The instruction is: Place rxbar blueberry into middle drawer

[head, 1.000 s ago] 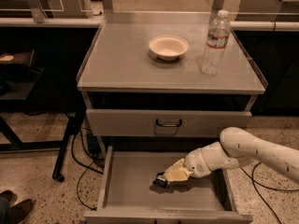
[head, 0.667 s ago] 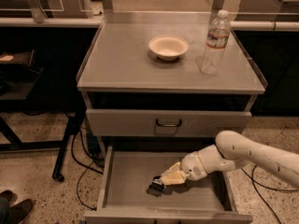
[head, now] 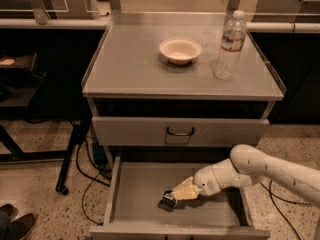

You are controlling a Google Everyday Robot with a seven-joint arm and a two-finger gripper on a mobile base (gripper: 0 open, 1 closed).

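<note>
The middle drawer (head: 141,194) is pulled open at the bottom of the cabinet, a shallow grey box with low walls. My gripper (head: 173,197) reaches in from the right on a white arm and sits low over the drawer's floor, near its middle. It is shut on the rxbar blueberry (head: 167,201), a small dark bar at the fingertips, at or just above the floor. I cannot tell whether the bar touches the floor.
A cream bowl (head: 180,50) and a clear water bottle (head: 229,45) stand on the cabinet top (head: 130,69). A closed drawer front with a dark handle (head: 180,132) is above the open drawer. Cables (head: 92,166) and shoes (head: 15,224) are on the floor at left.
My gripper has moved a little left and lower inside the drawer, carrying the bar with it.
</note>
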